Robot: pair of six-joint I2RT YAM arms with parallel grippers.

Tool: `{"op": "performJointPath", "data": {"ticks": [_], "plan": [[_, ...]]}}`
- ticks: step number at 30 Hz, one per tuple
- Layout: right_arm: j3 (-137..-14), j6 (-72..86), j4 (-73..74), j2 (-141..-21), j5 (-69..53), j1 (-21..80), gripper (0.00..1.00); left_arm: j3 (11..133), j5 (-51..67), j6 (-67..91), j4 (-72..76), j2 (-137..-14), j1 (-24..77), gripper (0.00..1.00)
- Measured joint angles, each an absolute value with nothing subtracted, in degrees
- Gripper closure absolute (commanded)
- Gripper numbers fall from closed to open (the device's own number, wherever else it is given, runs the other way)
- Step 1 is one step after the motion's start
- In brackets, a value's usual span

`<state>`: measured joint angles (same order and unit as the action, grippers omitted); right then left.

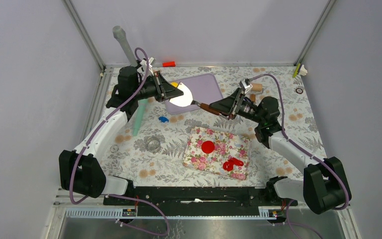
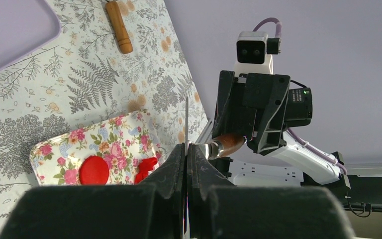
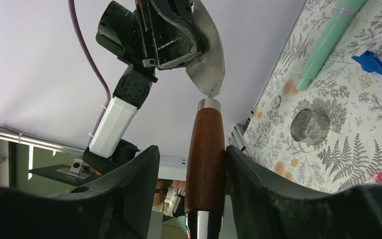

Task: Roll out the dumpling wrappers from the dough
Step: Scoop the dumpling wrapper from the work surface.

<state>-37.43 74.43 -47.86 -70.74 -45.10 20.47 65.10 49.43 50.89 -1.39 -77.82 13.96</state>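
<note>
A red round wrapper (image 1: pixel 208 147) lies flat on a floral tray (image 1: pixel 199 157), with ragged red dough scraps (image 1: pixel 233 164) near the tray's front right. Both show in the left wrist view: the disc (image 2: pixel 94 170) and the scraps (image 2: pixel 146 168). A yellow disc is partly in view on the purple mat. A metal scraper hangs in the air between the arms. My left gripper (image 1: pixel 171 91) (image 2: pixel 186 149) is shut on its thin blade (image 1: pixel 181 95) (image 3: pixel 208 59). My right gripper (image 1: pixel 220 107) (image 3: pixel 190 149) is open around its wooden handle (image 3: pixel 206 149) (image 2: pixel 227 144). The handle touches one finger, with a gap at the other.
A purple mat (image 1: pixel 206 87) lies under the scraper. A green rolling pin (image 1: pixel 140 115), a blue piece (image 1: pixel 163 119) and a metal ring cutter (image 1: pixel 152 144) lie on the left. A wooden roller (image 1: pixel 255 87) and a red-orange block (image 1: pixel 168 63) sit at the back.
</note>
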Motion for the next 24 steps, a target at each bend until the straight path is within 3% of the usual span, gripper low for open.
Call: {"op": "performJointPath", "data": {"ticks": [3,24], "plan": [[-37.4,74.3,-47.6,-70.8,-45.1,20.7,0.35,65.3,49.0,50.1,-3.0,-77.8,14.0,1.0],[-36.6,73.6,-46.0,-70.8,-45.3,21.3,0.37,66.6,47.3,48.0,-7.2,-77.8,14.0,1.0]]}}
